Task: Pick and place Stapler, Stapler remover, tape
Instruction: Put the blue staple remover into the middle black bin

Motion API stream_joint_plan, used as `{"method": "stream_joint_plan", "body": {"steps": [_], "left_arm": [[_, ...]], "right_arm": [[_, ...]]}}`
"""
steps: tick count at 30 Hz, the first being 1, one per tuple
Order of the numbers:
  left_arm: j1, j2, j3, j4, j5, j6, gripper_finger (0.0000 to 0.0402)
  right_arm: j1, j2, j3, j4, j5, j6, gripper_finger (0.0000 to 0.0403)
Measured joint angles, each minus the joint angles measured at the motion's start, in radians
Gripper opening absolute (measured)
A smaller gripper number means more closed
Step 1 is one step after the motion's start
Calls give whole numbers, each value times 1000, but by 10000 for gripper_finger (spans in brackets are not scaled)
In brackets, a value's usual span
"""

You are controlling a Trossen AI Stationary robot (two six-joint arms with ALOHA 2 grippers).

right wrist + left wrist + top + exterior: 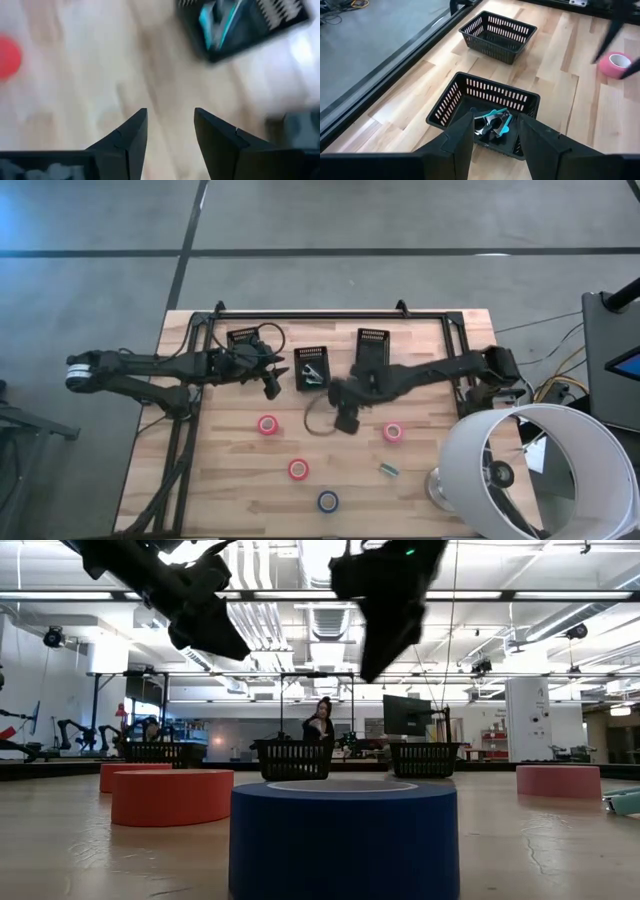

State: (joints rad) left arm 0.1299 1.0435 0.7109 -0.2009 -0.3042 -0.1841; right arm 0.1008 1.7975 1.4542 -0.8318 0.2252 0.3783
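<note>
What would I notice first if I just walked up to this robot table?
Probably the two dark arms meeting over the wooden table, the left pincer and right pincer both open and empty. Next, the bright tape rolls: three red ones and a blue one at the front. The middle black basket holds teal-handled tools.

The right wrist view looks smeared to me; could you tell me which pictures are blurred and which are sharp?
Right wrist view: motion blur smears the middle basket and a red tape roll, only the right hand stays crisp. Left wrist view: sharp on that basket. Low view: the blue tape roll looms soft, ceiling lights glare. High view: evenly lit.
</note>
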Motion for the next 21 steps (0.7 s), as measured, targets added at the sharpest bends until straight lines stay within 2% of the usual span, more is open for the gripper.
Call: {"method": "stream_joint_plan", "body": {"steps": [5,11,16,21], "left_arm": [[1,0,0,28,-11,5,156],[1,2,1,90,-17,72,156],[1,2,1,151,-111,82,156],[2,2,1,185,-147,81,156]], "right_arm": [[105,6,-10,-130,-16,141,160],[228,12,-61,-139,-189,303,164],[318,12,-125,-127,-305,487,166],[399,13,-187,-114,-305,544,166]]}}
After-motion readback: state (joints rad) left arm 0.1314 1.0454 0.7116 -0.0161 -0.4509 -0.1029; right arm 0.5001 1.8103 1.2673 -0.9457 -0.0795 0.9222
